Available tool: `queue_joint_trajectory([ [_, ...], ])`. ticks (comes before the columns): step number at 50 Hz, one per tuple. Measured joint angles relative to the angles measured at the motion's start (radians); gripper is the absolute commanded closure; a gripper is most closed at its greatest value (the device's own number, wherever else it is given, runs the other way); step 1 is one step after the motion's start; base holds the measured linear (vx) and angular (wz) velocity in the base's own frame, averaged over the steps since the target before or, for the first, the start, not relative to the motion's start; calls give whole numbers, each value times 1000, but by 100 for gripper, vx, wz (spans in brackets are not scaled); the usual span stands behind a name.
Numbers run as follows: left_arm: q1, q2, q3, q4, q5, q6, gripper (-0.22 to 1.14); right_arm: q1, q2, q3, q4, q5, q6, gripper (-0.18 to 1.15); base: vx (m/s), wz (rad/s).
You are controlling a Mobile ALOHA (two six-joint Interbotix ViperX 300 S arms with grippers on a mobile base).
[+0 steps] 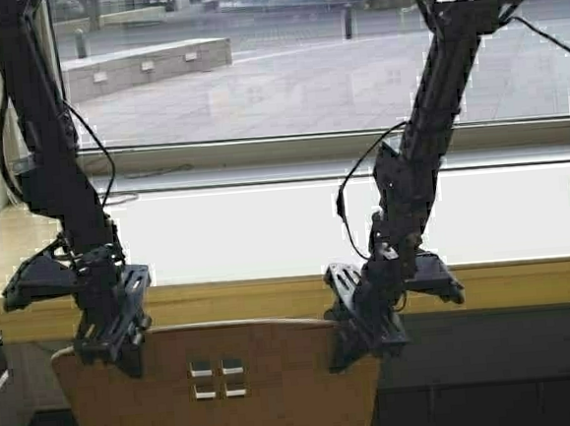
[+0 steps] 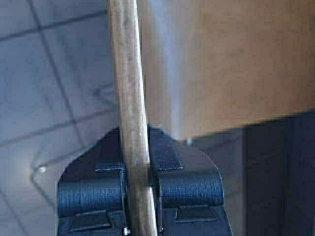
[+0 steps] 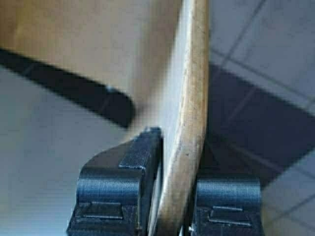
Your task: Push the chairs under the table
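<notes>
Both grippers pinching the chair back, desk dead ahead

High view: left gripper [image 1: 112, 335] and right gripper [image 1: 365, 327] hold the chair [image 1: 220, 391]'s top corners, probably for a straight push toward the desk [image 1: 272, 295]'s thick wood edge. Left wrist: fingers [image 2: 187, 187] clamped on the thin curved plywood rim. Right wrist: fingers [image 3: 115, 189] clamped on the same smooth, light-brown edge.

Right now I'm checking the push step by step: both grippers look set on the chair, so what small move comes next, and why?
Probably drive the base slowly forward. The left gripper and the right gripper each pinch the top edge of the chair backrest, one at each corner, and the backrest sits just short of the table front edge. An even forward push should slide it under.
</notes>
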Motion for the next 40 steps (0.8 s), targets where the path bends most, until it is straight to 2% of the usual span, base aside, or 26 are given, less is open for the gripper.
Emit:
queue_joint_trajectory([
  [40, -2, 11, -5, 0, 14, 0, 82, 3, -5, 11, -15, 11, 0, 93, 19, 1],
])
